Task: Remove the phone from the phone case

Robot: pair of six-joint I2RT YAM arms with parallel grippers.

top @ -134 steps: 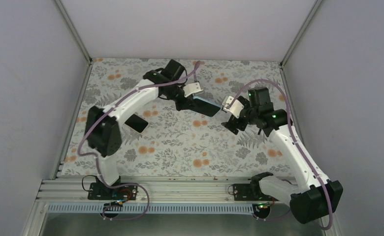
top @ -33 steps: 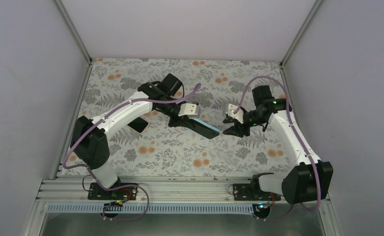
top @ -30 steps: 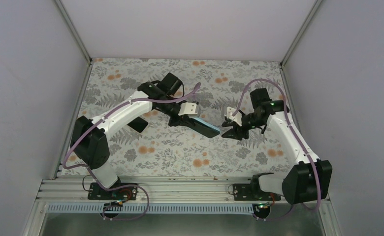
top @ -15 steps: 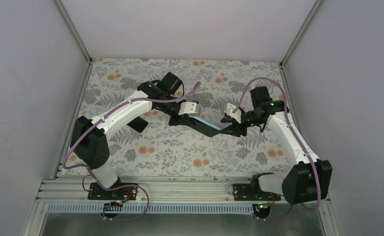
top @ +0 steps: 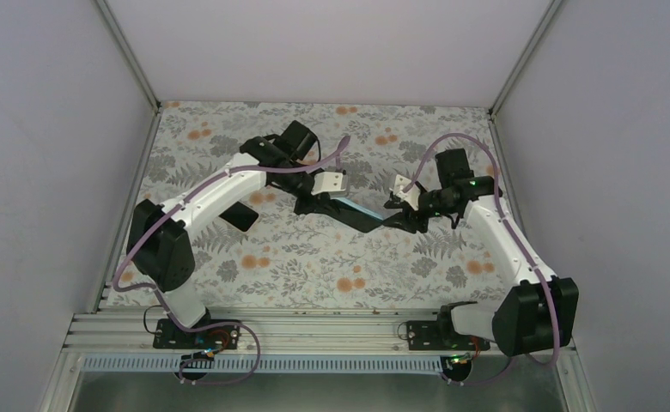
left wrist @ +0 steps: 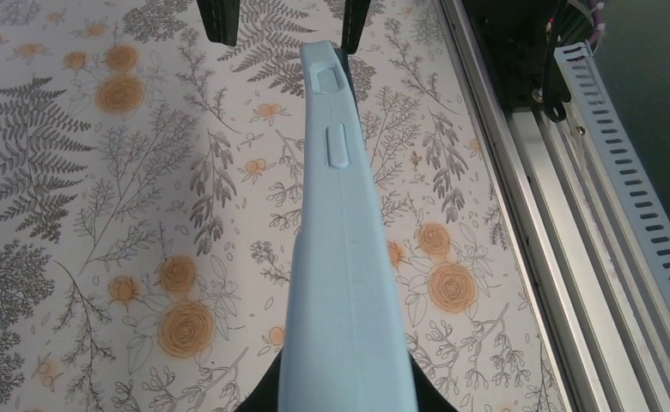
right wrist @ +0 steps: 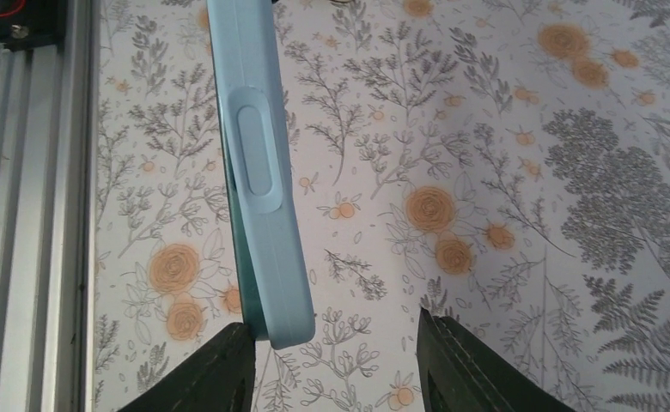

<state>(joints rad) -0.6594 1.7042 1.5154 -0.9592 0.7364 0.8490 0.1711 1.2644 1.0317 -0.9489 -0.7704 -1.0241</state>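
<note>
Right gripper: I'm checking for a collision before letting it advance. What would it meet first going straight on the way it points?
The blue phone case: its end lies just ahead, between the open fingers of the right gripper, close to one. Depth is unclear.

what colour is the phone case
The phone case is light blue, clearest in the left wrist view.

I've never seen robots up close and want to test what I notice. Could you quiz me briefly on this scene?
1. What colour is the phone case?
2. True or false: the case lies flat on the table.
3. Which jaws are shut on it: A left jaws, B right jaws, C both?
Key: 1 light blue. 2 false, it is held on edge over the table. 3 A; the right jaws stand open around its far end.
</note>
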